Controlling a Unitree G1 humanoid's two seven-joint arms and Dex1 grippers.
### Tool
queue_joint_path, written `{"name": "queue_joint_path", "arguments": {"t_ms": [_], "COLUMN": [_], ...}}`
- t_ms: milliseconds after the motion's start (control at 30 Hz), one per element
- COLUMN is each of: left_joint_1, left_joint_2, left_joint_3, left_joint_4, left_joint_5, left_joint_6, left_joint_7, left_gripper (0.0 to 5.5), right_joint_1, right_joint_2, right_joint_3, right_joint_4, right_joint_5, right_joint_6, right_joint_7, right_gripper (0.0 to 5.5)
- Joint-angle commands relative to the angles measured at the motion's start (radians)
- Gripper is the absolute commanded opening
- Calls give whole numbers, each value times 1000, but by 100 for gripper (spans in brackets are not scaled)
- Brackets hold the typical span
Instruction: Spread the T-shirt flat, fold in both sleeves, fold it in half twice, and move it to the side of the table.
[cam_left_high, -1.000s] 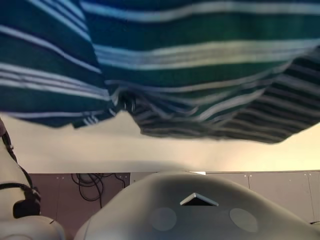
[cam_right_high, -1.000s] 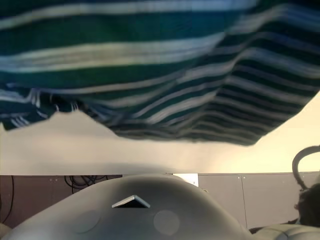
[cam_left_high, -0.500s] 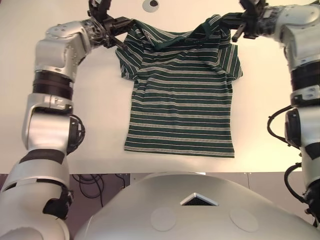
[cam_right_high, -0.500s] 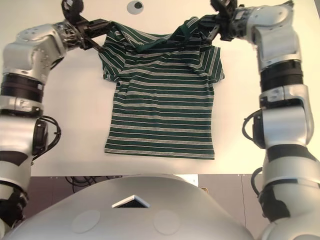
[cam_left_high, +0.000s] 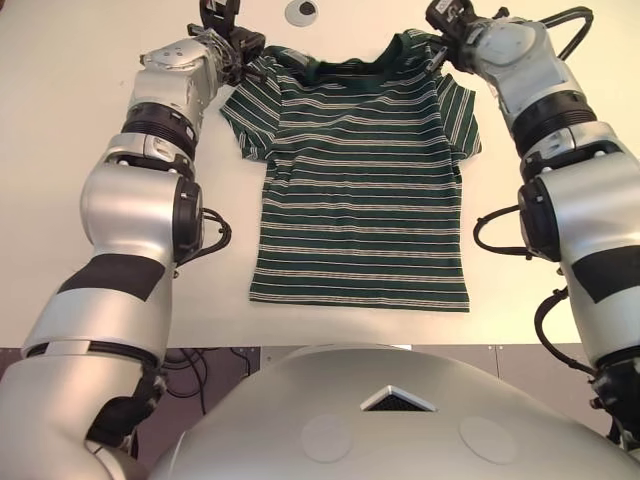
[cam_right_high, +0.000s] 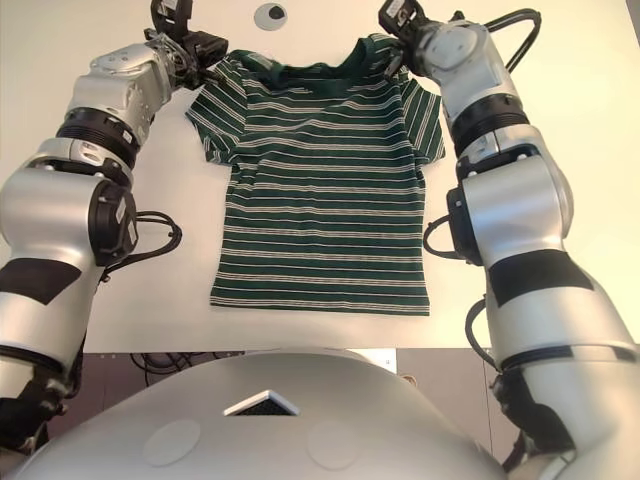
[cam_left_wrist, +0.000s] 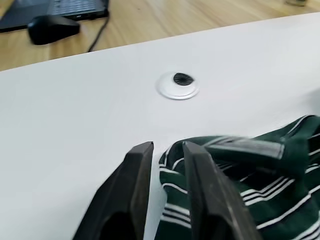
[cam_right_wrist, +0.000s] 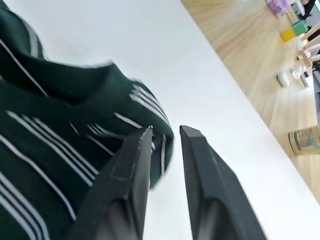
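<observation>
T-shirt (cam_left_high: 362, 190) flat on tabletop (cam_left_high: 60, 150), long axis vertical in frame, collar at top; my left gripper (cam_left_wrist: 167, 146) and right gripper (cam_right_wrist: 166, 131) unclenched at its shoulders.

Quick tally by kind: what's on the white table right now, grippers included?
T-shirt: 1
Cable grommet: 1
Grippers: 2 (left gripper, right gripper, one at each shoulder of the shirt)
Total: 4
</observation>
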Motion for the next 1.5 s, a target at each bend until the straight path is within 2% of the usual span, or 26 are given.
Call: {"name": "queue_joint_path", "arguments": {"t_ms": [33,133,400,500,667,833,1100,1333,1500], "left_joint_1": [-21,-22,47,105,188,261,306,248,270], "left_joint_2": [19,32,70,62,51,110,163,121,158], "left_joint_3": [85,63,11,-28,-71,-90,-31,91,155], "left_joint_4": [13,0,-122,-142,-185,-142,-155,-283,-466], "left_joint_5": [0,64,120,151,188,241,198,53,-15], "left_joint_6": [14,-29,-62,-52,-44,-62,-40,23,99], "left_joint_7": [124,103,-302,-381,-424,-362,-353,-376,-353], "left_gripper": [105,105,105,105,105,105,105,105,105], "right_joint_1": [-27,-14,104,143,185,251,331,231,232], "right_joint_2": [-29,-62,-144,-145,-140,-166,-233,-174,-186], "right_joint_3": [-22,-33,-115,-161,-197,-175,-108,-310,-364], "right_joint_4": [9,1,-61,-87,-137,-122,-113,-223,-349], "right_joint_5": [-25,-30,46,97,144,108,48,240,312], "right_joint_6": [-19,-53,-106,-71,-17,52,45,-69,-49], "right_joint_7": [-79,-89,124,217,325,338,351,226,252], "right_gripper": [100,100,100,100,100,100,100,100,100]}}
